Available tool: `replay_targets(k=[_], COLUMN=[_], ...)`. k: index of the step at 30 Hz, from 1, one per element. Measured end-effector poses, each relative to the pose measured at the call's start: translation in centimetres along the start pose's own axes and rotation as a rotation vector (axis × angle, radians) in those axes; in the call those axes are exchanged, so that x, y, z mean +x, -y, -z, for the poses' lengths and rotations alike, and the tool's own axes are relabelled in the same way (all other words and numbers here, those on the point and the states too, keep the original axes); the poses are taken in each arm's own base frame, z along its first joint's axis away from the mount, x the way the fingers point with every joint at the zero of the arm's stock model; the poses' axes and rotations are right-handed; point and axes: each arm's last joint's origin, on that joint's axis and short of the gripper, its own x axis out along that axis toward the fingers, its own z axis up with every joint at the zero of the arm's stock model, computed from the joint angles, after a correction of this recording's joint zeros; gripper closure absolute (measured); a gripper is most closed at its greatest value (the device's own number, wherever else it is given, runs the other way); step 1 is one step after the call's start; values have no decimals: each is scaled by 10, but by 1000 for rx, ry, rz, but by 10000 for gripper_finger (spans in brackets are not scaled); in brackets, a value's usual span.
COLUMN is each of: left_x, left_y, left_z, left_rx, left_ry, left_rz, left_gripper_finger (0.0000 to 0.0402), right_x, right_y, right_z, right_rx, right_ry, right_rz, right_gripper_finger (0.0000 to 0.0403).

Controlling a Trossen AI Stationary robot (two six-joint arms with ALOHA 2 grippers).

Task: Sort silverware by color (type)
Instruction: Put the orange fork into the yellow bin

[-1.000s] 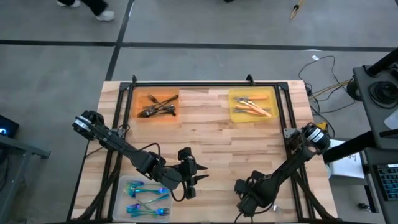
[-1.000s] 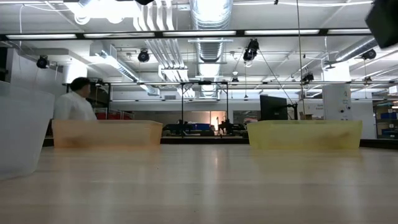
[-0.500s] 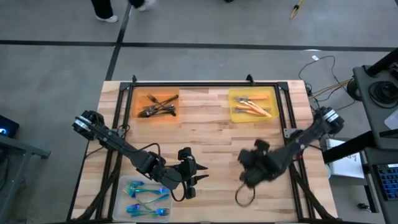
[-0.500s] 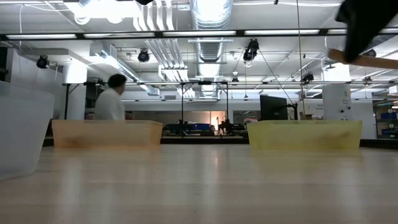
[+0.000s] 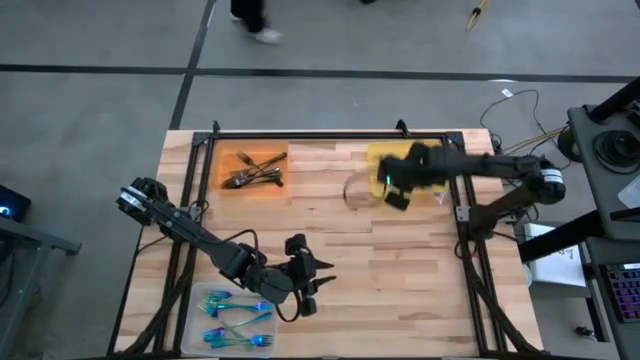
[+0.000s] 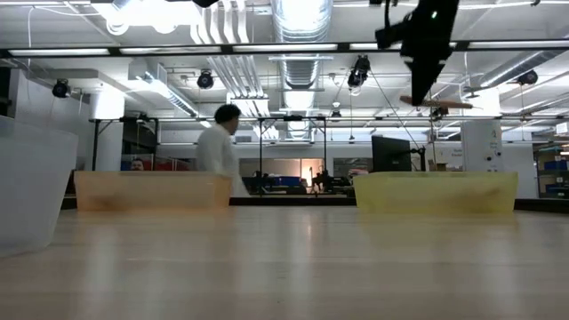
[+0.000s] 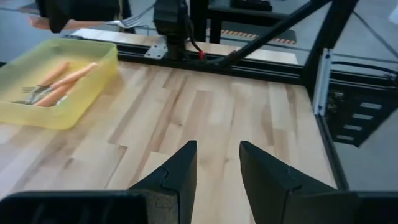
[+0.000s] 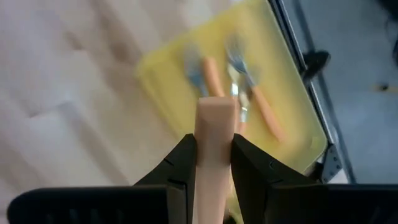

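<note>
Delivery under way: right gripper (image 8: 213, 158) clamps an orange-handled utensil (image 8: 214, 134) above the yellow tray (image 5: 380, 185); next, open and drop. Left gripper (image 7: 217, 163), parted, empty, waits near.

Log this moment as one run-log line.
right gripper: shut on orange-handled utensil, above yellow tray | left gripper: open, empty, beside clear tray

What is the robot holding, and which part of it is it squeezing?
The right gripper holds an orange-handled fork by its handle, above the yellow tray. The left gripper holds nothing.
</note>
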Motion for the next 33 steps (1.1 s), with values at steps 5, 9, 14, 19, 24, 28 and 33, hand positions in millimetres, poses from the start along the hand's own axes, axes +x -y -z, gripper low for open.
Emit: replay_targets(k=[5,9,14,19,24,28,33], left_x=[0,1,3,5,4,4,5], left_y=[-1,-3,-9,-12,-11,-11,-12], left_z=[-1,-1,-3,-4,-4,-4,-4], left_rx=[0,27,37,57,60,61,67], left_ry=[15,32,54,55,55,54,51], left_rz=[-39,-85,-154,-172,-171,-172,-174], left_gripper_finger=[299,299,299,299,299,299,299], right_x=[30,49,78,119,149,157,152], right_y=[57,86,105,113,111,110,111], right_z=[-16,-29,-41,-44,-49,-49,-47], right_rx=[33,31,13,-2,-3,18,35], right_ry=[-44,27,37,-77,-139,-166,-163], right_rz=[-64,-81,-98,-106,-117,-122,-120], right_gripper_finger=[337,337,337,337,337,326,268])
